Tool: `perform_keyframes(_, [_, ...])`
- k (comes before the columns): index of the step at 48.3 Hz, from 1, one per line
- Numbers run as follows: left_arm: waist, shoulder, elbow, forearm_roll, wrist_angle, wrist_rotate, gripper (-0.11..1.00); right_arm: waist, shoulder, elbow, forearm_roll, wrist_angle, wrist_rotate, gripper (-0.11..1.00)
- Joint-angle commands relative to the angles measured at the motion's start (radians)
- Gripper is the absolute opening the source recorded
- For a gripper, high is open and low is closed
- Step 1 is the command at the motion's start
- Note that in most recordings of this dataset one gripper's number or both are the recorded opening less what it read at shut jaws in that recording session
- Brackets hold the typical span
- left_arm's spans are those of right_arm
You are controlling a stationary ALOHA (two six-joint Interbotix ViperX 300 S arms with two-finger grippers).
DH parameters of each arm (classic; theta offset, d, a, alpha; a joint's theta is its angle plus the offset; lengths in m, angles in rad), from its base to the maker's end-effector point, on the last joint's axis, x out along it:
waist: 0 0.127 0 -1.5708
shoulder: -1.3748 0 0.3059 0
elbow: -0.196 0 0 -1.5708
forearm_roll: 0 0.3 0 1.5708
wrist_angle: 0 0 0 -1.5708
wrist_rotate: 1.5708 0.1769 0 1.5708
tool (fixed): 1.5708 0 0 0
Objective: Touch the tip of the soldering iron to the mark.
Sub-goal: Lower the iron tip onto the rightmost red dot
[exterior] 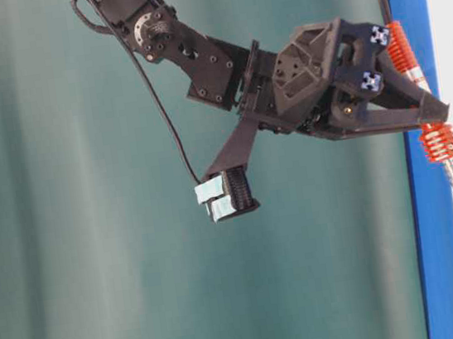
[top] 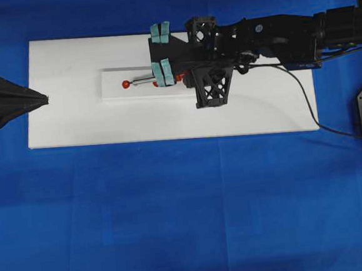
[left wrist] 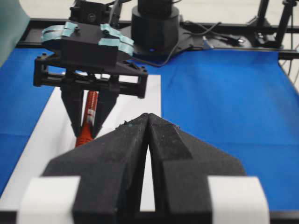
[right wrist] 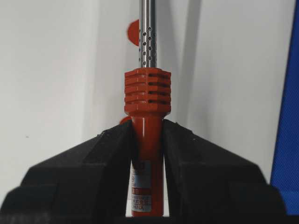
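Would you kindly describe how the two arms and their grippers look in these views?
Both arms are matte black. The right gripper carries an open lattice frame, teal tape strips, small checkered marker squares seen from table level, and a thin black cable trailing off. The left gripper has wedge-shaped black fingers with a rough foam-like surface and white tape bands near their base.

the right gripper (right wrist: 148, 140) is reaching in from the right side of the overhead view, with its arm stretching out low over the middle. its two black fingers (right wrist: 93, 163) are pressing closed on the soldering iron (right wrist: 147, 121). the left gripper (left wrist: 148, 140) is resting at the left edge, with its jaws closed together.
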State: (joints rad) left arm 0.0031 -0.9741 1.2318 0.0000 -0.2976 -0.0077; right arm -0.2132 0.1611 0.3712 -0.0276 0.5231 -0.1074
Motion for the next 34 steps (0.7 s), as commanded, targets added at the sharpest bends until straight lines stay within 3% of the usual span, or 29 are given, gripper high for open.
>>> perform_keyframes(1, [0.003, 0.005, -0.009, 0.002, -0.009, 0.002, 0.00, -0.005, -0.017, -0.025, -0.002, -0.003, 0.002, 0.06])
perform_keyframes(34, [0.003, 0.003, -0.009, 0.002, -0.011, 0.002, 0.00, 0.005, -0.014, -0.025, -0.002, 0.000, -0.005, 0.06])
